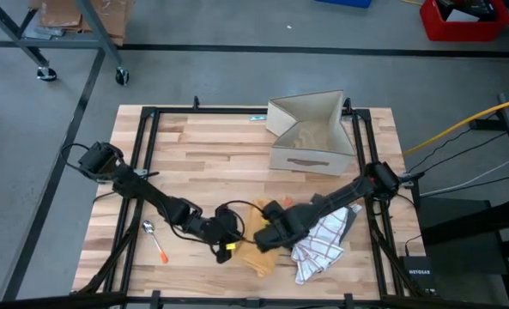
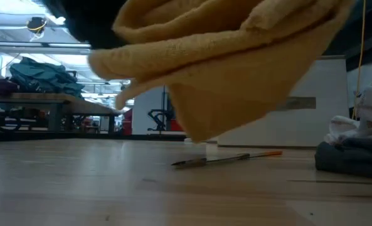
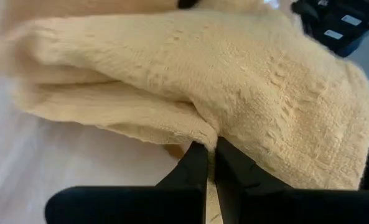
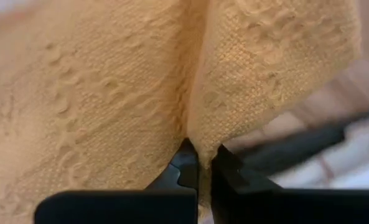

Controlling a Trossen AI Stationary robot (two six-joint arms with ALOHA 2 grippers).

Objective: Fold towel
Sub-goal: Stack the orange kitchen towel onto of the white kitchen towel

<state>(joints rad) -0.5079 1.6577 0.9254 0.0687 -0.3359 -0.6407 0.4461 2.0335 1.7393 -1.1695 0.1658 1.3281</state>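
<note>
Towel (image 1: 256, 243): your yellow towel sits at about 6 o'clock on the bench (image 1: 202, 154), bunched between the two tools and lifted clear of the wood in the low view, where it hangs in folds (image 2: 223, 56). Your left tool (image 3: 210, 163) is pinched tight on a folded edge of it, fingers almost touching. Your right tool (image 4: 201, 163) grips another edge the same way, cloth creased between its fingers. At 4 o'clock, just beside the towel, you have a checked cloth (image 1: 321, 243) lying on a grey one. A spoon (image 1: 148, 227) lies at 8 o'clock and an orange-tipped pen just behind the towel. A box (image 1: 310, 136) stands at 1 o'clock.
</note>
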